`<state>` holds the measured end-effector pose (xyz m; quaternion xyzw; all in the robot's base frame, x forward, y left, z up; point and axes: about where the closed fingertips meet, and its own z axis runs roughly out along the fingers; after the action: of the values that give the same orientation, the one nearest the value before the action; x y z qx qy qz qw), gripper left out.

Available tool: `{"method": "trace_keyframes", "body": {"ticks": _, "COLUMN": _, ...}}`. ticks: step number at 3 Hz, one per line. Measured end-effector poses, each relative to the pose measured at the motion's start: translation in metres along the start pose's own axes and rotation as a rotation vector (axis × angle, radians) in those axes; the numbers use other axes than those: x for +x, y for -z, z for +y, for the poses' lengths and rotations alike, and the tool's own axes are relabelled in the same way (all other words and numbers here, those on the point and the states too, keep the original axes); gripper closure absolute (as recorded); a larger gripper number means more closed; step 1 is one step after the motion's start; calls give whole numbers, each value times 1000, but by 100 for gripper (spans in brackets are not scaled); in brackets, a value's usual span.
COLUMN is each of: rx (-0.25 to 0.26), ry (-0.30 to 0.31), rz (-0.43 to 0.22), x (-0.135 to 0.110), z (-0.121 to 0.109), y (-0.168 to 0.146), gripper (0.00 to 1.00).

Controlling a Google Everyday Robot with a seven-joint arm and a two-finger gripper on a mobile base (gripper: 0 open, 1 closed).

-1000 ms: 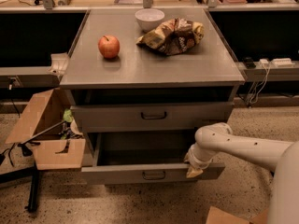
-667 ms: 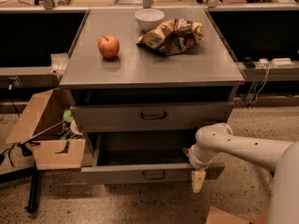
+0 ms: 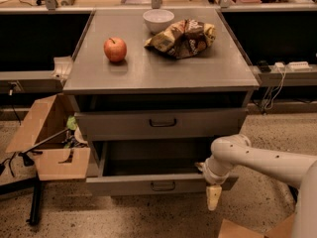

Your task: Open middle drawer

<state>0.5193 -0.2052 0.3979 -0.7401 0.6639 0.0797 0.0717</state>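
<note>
Camera view: looks down on a grey metal cabinet [image 3: 163,71] from the front
Middle drawer [image 3: 124,185]: the lower of the two fronts that show; stands out from the cabinet body, dark inside open to view, loop handle at centre of the front
Upper drawer [image 3: 119,125]: flush and shut, own dark handle at centre
Gripper [image 3: 214,197]: at the right end of the middle drawer's front, hanging just below its lower edge, off the handle
Gripper opening: wide open, only one pale tip shows, pointing down
Arm [image 3: 262,160]: white, reaches in from the right, wrist close against the drawer's right corner
Why so placed: my reading, the gripper is set astride the drawer's front edge to pull it further open, clear of the handle rather than on it
Cabinet top: apple [image 3: 115,49] to the left, white bowl [image 3: 158,20] at the back, crumpled snack bag [image 3: 183,37] beside the bowl
Cardboard box [image 3: 54,157]: on the floor, left of the cabinet
Writing: none legible; print on the snack bag is too blurred to read
</note>
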Motion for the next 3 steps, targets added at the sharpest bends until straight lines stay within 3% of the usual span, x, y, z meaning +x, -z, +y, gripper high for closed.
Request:
{"method": "trace_keyframes", "body": {"ticks": 2, "rx": -7, "ry": -10, "rz": -13, "x": 27, "z": 54, "y": 10, "gripper": 42}}
{"method": "trace_keyframes", "body": {"ticks": 3, "rx": -5, "ry": -9, "rz": -16, "x": 29, "z": 62, "y": 12, "gripper": 65}}
